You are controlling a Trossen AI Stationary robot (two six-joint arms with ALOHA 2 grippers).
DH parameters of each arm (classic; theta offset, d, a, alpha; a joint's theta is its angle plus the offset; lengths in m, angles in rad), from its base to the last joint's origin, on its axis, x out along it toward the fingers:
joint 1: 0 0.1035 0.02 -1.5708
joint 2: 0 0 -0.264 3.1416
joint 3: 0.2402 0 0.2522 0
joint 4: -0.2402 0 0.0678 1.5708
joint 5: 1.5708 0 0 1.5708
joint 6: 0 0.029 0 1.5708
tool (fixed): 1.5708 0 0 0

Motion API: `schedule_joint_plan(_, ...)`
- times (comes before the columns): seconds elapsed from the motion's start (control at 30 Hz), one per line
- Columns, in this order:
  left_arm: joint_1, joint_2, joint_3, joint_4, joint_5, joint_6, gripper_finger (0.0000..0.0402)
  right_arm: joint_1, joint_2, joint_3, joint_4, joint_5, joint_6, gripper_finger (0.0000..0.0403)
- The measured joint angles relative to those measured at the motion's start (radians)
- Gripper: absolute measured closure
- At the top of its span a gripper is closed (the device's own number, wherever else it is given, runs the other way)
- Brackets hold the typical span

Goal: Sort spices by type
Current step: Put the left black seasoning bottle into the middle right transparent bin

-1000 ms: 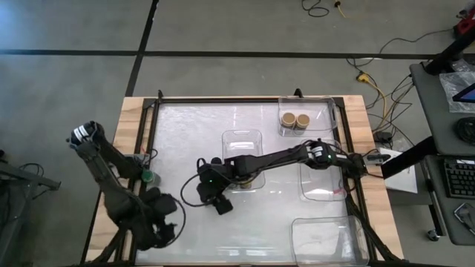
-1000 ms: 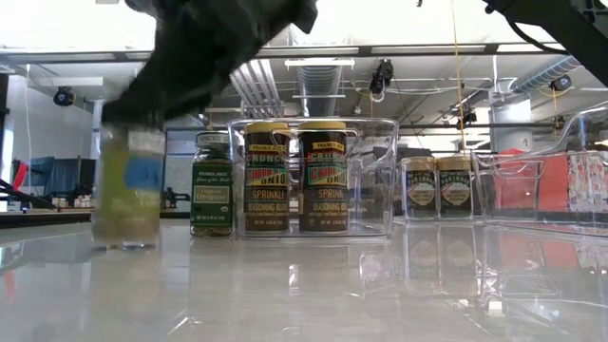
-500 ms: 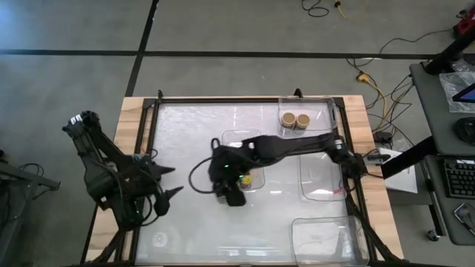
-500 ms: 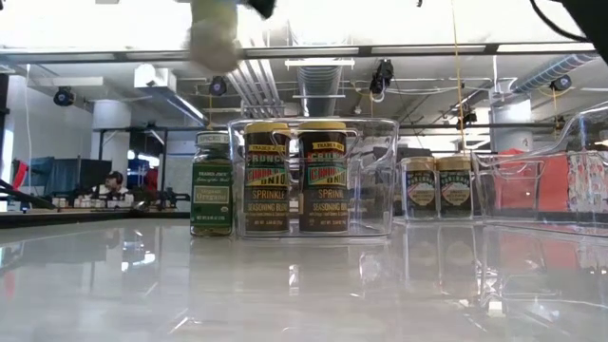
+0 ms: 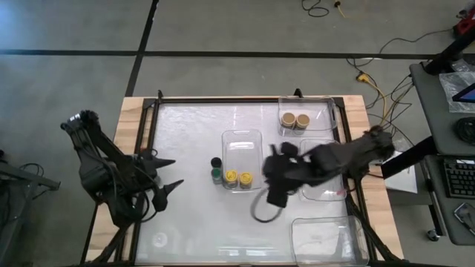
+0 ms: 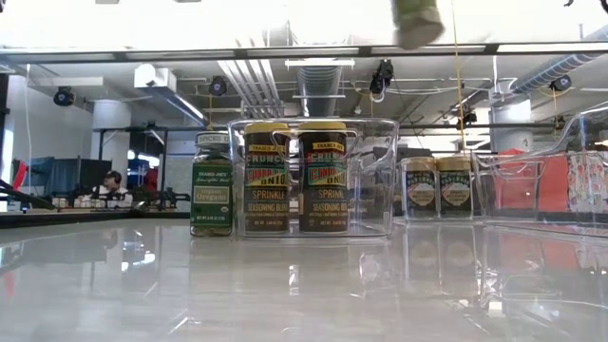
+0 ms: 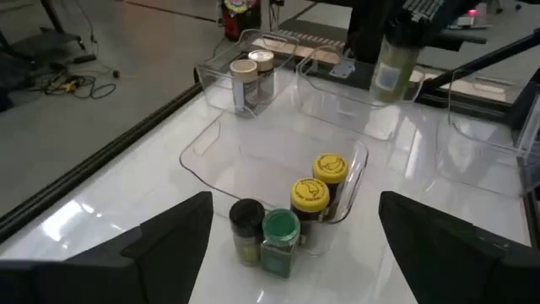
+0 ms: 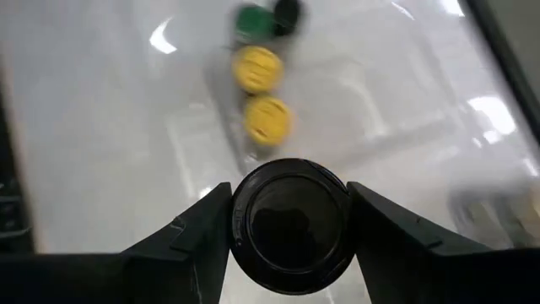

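Note:
My right gripper [image 5: 276,194] hangs over the table between the centre tray [image 5: 243,136] and a right-hand tray, shut on a black-lidded spice jar [image 8: 289,224]. That jar also shows high up in the low view [image 6: 418,24] and in the left wrist view [image 7: 395,63]. Two yellow-lidded jars [image 5: 238,178] stand on their bases in the centre tray. A black-lidded jar [image 5: 216,162] and a green-lidded jar [image 5: 216,175] stand on the table just left of that tray. Two tan-lidded jars [image 5: 295,119] stand in the far tray. My left gripper [image 5: 166,176] waits open at the table's left edge. My right gripper pinches the jar at its black lid [image 8: 245,221], one finger [image 8: 198,232] on each side. The fingers come from above, pointing down. The jar is lifted clear of the table and hangs roughly upright below them.
Clear plastic trays sit at the far right [image 5: 330,104], the right [image 5: 320,194] and the near right [image 5: 326,231]. A dark frame [image 5: 152,133] rims the white tabletop. Bare tabletop lies between my left gripper and the centre tray.
My right gripper has lifted the jar from the table left of the centre tray and carried it up and toward the right edge, past that tray. The black- and green-lidded jars it covered now show. My left arm has swung its open fingers up off its base.

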Motion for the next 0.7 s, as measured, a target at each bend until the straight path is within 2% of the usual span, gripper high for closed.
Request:
schedule_joint_plan(0.13, 0.0, -0.022, -0.013, 0.0, 0.003, 0.002, 0.008, 0.071, -0.137, -0.145, -0.086, 0.142, 0.274, 0.0205)
schedule_joint_plan(0.23, 0.0, -0.039, -0.033, 0.004, 0.004, -0.001, 0.008, 0.114, -0.229, -0.263, -0.114, 0.211, 0.42, 0.0199)
schedule_joint_plan(0.43, 0.0, -0.069, -0.059, 0.078, 0.03, 0.009, 0.008, 0.133, -0.39, -0.461, -0.116, 0.219, 0.589, 0.0205)
schedule_joint_plan(0.57, 0.009, -0.071, -0.096, 0.297, 0.091, 0.166, 0.008, 0.133, -0.48, -0.516, -0.116, 0.219, 0.618, 0.0204)
schedule_joint_plan(0.7, 0.048, -0.071, -0.189, 0.67, 0.17, 0.39, 0.008, 0.133, -0.54, -0.52, -0.135, 0.219, 0.626, 0.0205)
